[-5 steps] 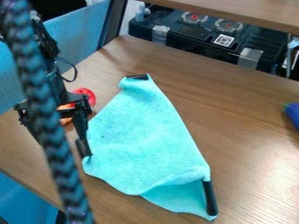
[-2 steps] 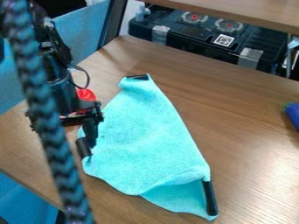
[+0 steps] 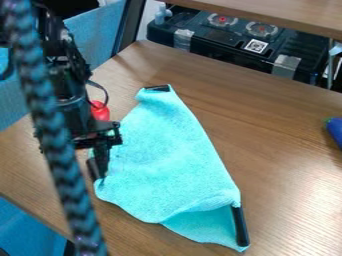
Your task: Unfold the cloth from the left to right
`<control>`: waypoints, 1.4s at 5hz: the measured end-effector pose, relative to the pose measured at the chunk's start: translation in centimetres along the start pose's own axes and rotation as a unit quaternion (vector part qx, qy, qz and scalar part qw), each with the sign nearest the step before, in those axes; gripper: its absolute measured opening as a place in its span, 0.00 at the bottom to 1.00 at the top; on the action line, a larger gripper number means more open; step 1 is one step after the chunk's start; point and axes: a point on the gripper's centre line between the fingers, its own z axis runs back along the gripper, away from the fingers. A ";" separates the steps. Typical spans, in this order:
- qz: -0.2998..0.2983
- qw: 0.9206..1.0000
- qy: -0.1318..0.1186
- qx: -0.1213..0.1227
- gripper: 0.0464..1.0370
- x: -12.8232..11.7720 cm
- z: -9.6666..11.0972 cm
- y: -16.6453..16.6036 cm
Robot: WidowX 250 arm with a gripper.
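Camera view: end effector (image 3: 101, 171) at the cloth's (image 3: 167, 155) left edge; opening and hold, cannot tell.

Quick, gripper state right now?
Gripper: at the edge of the cloth; can't tell whether it's open, closed or holding.

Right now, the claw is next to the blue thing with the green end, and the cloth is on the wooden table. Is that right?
Not quite. The camera view shows the claw at the left edge of the cloth, far from the blue thing. The cloth is on the wooden table.
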 end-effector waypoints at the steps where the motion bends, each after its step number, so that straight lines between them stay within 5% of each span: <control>1: 0.010 1.000 0.008 0.010 0.52 0.1 -0.8 0.3; 2: 0.007 1.000 0.010 0.015 0.31 0.3 -1.3 0.1; 4: 0.001 1.000 0.016 0.023 0.04 0.2 -1.2 -0.3; 7: 0.019 1.000 0.013 -0.001 0.01 -0.4 4.4 -3.5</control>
